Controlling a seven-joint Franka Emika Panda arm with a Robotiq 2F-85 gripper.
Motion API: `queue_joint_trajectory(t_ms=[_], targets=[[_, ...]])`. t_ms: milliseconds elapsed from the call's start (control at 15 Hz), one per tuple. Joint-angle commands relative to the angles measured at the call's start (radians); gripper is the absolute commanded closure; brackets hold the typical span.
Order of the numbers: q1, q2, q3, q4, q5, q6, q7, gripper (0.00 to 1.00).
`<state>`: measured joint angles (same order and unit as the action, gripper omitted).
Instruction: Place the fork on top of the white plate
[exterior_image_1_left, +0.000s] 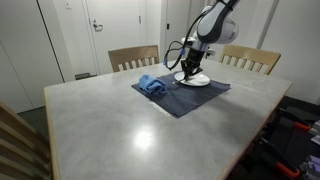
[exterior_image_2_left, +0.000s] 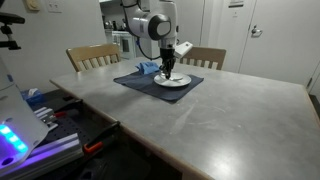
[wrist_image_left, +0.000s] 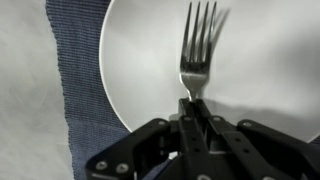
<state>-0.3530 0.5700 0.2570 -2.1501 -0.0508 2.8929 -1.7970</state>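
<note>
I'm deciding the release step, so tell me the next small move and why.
Probably open the pincer and let go: it is shut on the fork, whose tines lie over the white plate. Their shadow sits close beside them, so the drop looks short.

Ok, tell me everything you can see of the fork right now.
The fork is slim, silver and shiny, and looks like metal. In the wrist view its tines point away from the camera, over the white plate, and throw a faint shadow on it. The handle runs back into the shut end effector, which grips it and hides the rest. Whether the tines touch the plate cannot be told. In the second exterior view the fork is too small to make out.
</note>
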Motion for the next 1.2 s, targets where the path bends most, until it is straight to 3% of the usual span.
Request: queue_joint_trajectory(t_ms=[0,533,667,733,867,1133], targets=[[0.048,0.018,-0.049,0.011,-0.025,-0.034,0.012,0.98],[0.12,0.008,-0.117,0.006,-0.08,-0.042,0.056,0.95],[0.121,0.01,-0.116,0.008,-0.08,-0.045,0.056,0.79],[0.121,0.013,-0.115,0.006,-0.078,-0.054,0.055,0.63],[0.121,0.009,-0.114,0.006,-0.077,-0.052,0.054,0.55],[0.118,-0.021,-0.112,-0.001,-0.077,-0.065,0.05,0.26]])
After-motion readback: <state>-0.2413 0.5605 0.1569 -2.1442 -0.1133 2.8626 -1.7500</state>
